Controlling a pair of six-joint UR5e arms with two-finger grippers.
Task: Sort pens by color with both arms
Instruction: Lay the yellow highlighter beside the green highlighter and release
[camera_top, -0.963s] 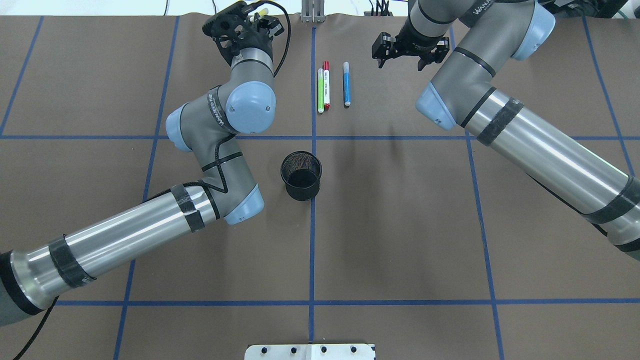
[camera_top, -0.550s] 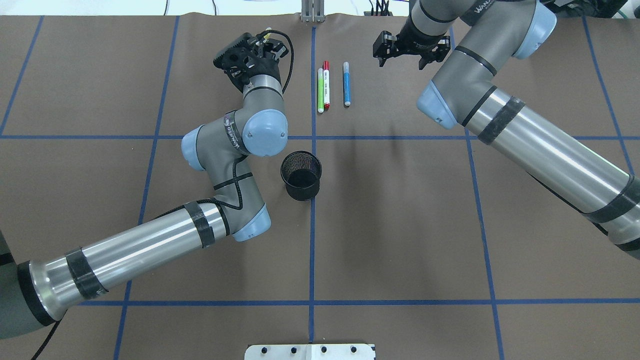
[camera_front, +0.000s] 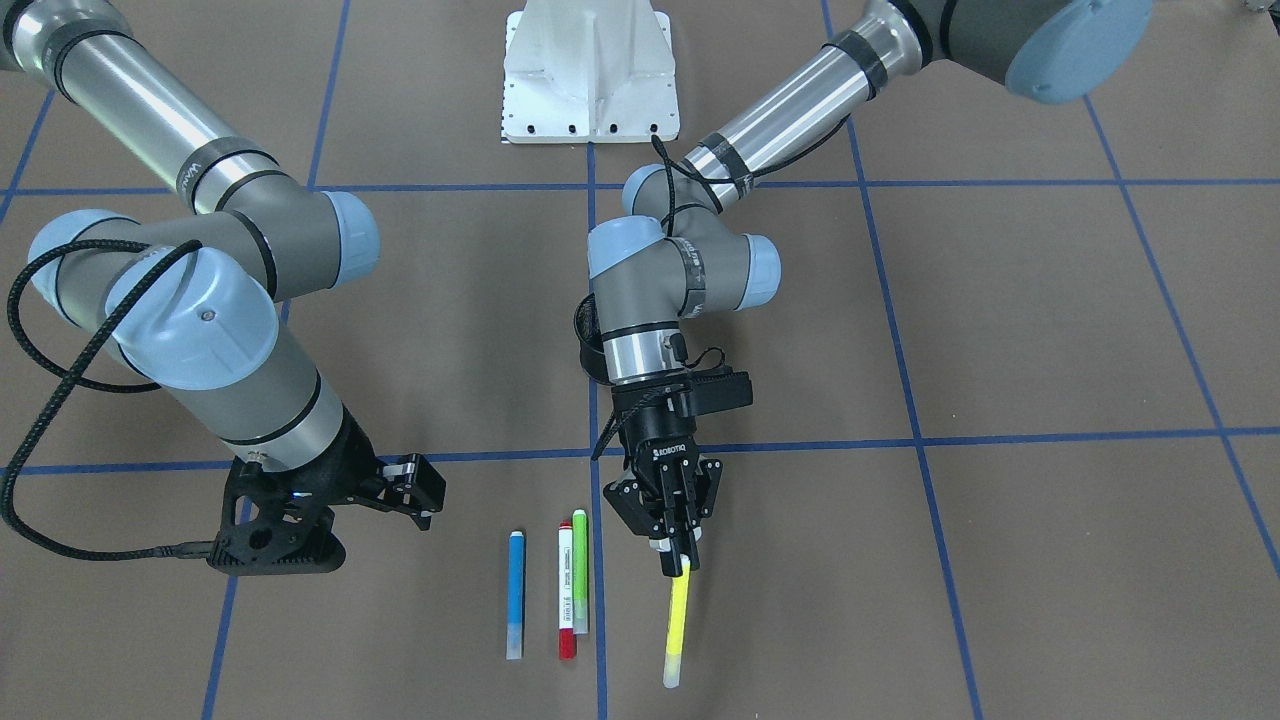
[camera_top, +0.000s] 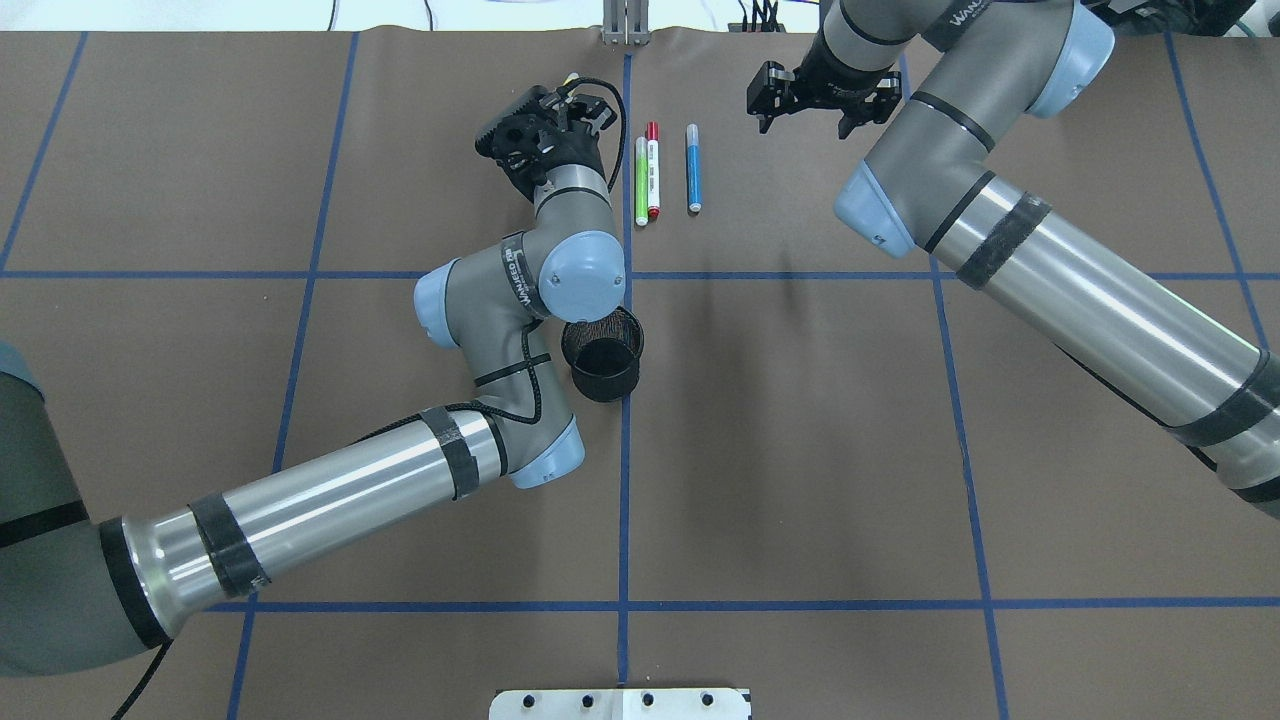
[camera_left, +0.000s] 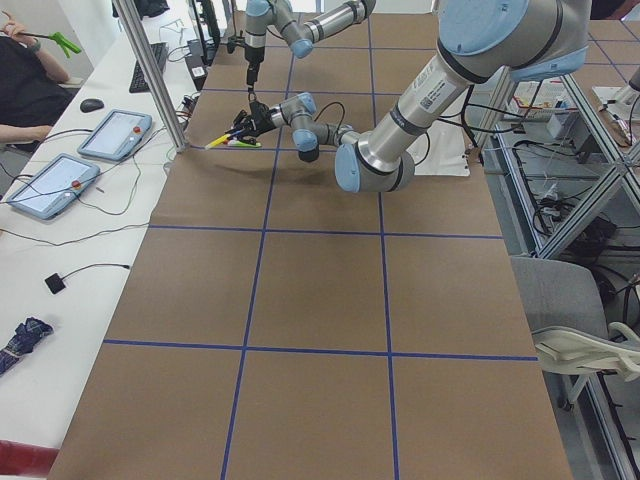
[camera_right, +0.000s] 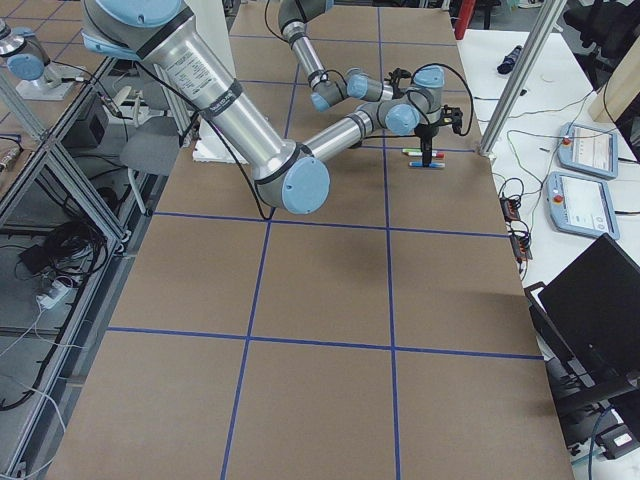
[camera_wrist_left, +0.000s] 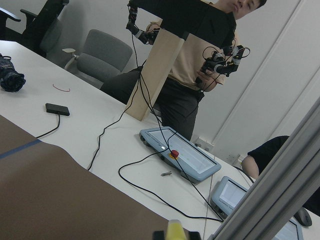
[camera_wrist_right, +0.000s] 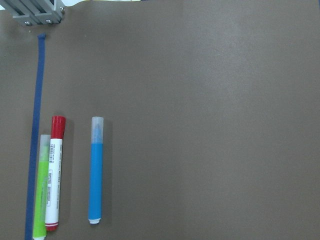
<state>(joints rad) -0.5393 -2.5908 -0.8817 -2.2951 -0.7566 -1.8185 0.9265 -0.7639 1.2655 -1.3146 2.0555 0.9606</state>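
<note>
My left gripper (camera_front: 672, 545) is shut on the yellow pen (camera_front: 678, 620), which sticks out past the fingertips, just beside the row of pens. The gripper also shows in the overhead view (camera_top: 580, 100). The pen's end shows at the bottom of the left wrist view (camera_wrist_left: 175, 231). The green pen (camera_top: 641, 180), the white pen with red caps (camera_top: 653, 170) and the blue pen (camera_top: 693, 168) lie parallel on the table. My right gripper (camera_top: 802, 125) is open and empty, to the right of the blue pen (camera_wrist_right: 96, 170).
A black mesh cup (camera_top: 603, 360) stands near the table's middle, partly under my left arm's elbow. Blue tape lines (camera_top: 626, 480) cross the brown table. A white pedestal base (camera_front: 590, 70) sits at the robot's side. Operators and tablets are beyond the far edge.
My left arm has moved a little to the right and down with the yellow pen, closer to the green pen. The right arm has barely moved.
</note>
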